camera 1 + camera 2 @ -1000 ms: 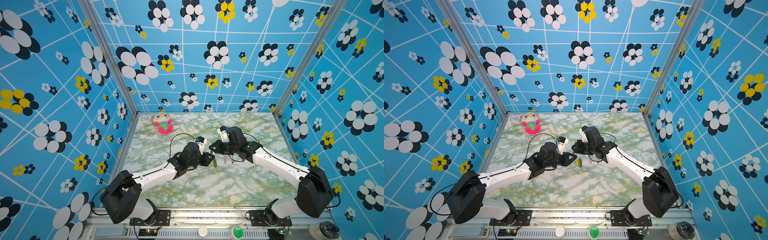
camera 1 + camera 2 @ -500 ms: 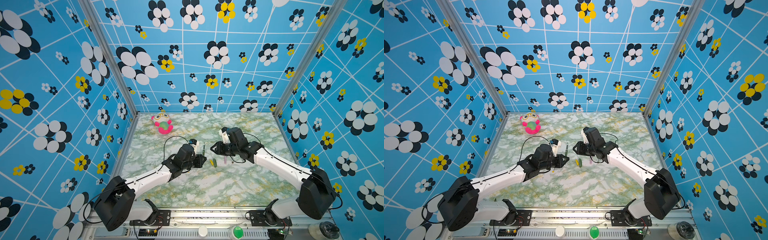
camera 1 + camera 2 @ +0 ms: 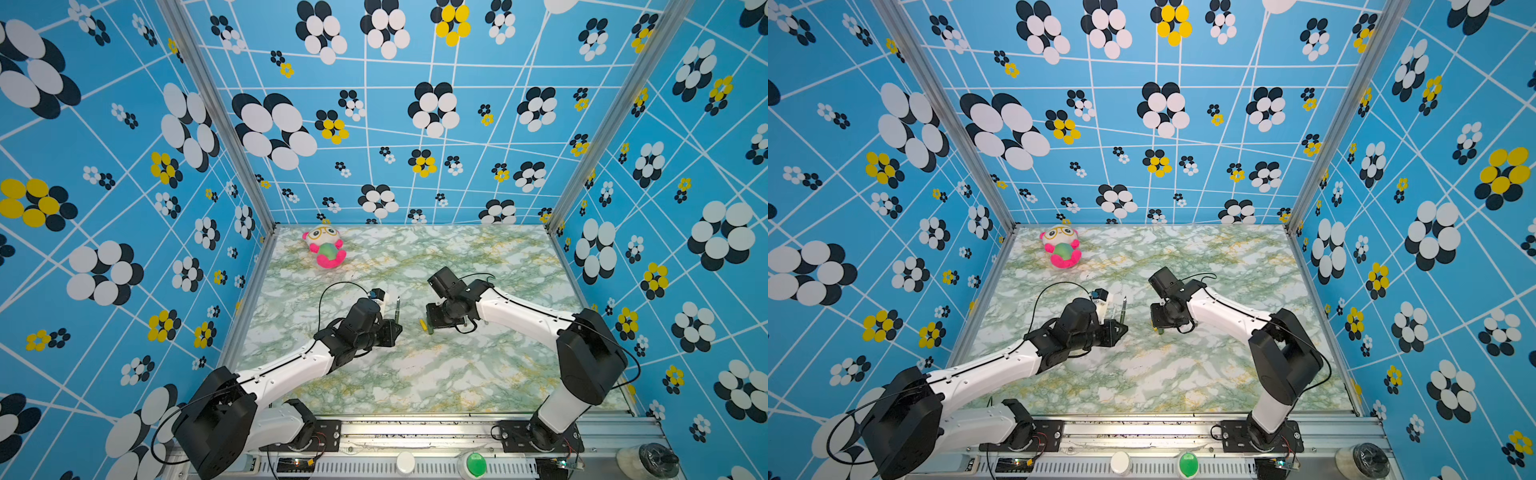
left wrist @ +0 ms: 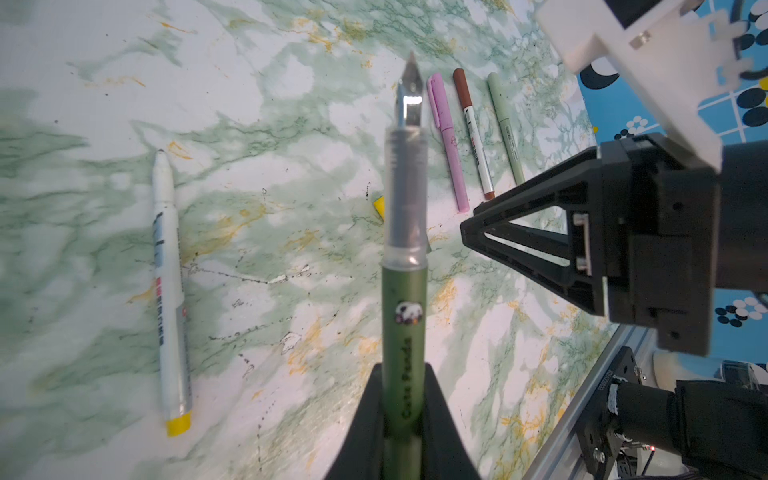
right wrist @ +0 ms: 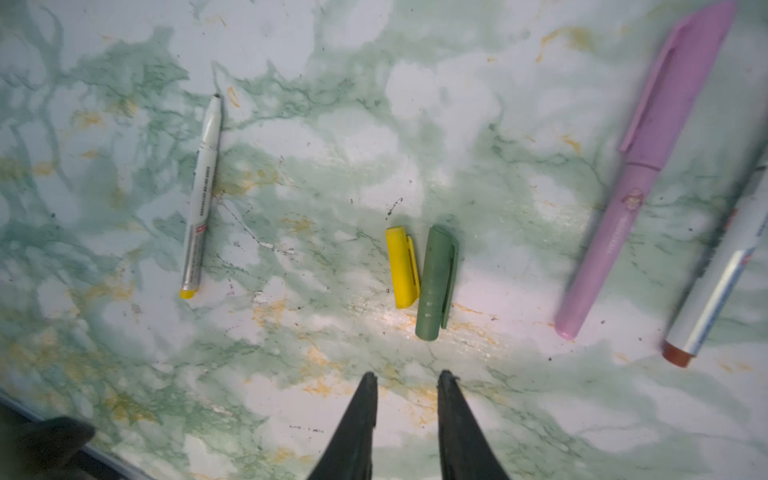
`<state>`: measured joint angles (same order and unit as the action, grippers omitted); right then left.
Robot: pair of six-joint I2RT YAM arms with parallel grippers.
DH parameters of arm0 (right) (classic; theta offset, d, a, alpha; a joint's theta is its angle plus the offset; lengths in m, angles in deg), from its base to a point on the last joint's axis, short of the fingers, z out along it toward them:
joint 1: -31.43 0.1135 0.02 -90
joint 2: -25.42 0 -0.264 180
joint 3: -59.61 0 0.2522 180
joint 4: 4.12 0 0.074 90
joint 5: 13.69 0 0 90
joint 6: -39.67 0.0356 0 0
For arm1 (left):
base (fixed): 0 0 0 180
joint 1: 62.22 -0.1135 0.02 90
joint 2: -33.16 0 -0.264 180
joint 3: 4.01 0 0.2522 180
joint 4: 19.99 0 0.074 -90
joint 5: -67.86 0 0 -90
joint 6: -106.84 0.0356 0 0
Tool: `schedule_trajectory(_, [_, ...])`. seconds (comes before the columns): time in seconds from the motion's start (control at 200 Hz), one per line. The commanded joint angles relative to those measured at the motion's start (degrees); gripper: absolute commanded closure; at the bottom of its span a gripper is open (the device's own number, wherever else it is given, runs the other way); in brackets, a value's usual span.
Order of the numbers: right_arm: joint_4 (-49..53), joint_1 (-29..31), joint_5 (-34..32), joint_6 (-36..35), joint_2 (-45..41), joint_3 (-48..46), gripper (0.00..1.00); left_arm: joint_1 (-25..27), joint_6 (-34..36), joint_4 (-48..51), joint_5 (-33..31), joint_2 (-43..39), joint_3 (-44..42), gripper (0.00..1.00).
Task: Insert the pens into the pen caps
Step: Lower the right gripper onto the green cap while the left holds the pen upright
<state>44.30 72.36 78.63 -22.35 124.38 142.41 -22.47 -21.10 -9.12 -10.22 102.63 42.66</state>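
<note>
We see left end effector point(image 4: 403, 376) clamped on dark green pen point(image 4: 404, 316), nib up at frame centre, drawn back leftward from right end effector point(image 5: 407, 380) since a second ago, right jaws apart and empty, yellow cap point(image 5: 402, 268) and dark green cap point(image 5: 436, 282) side by side mid-frame on worktop point(image 5: 291, 166)

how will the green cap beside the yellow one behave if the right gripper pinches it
The green cap looks like stiff, smooth plastic, so it may slip from a shallow pinch. Its side clip probably stops it rolling far. The yellow cap lies close beside it and would likely get nudged.
</note>
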Motion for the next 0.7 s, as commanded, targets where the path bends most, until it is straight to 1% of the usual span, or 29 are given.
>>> schedule_trajectory(0.0, [4.4,0.8,-3.7,-2.4,3.0,3.4,0.74,-0.4,0.1,0.2,-1.4,-2.2,-1.4,1.0])
schedule_trajectory(0.325, [6.3,1.2,-7.0,-3.8,9.7,7.6,0.73,-0.4,0.0,-1.6,-1.4,-1.9,-2.3,1.0])
schedule_trajectory(0.505, [5.8,1.3,-6.2,-3.7,12.0,8.2,0.74,-0.5,0.4,-1.9,-1.4,-1.5,-2.0,1.0])
schedule_trajectory(0.695, [5.4,1.2,-6.0,-3.8,13.6,8.7,0.78,-0.6,0.4,-2.1,-1.2,-1.1,-2.0,1.0])
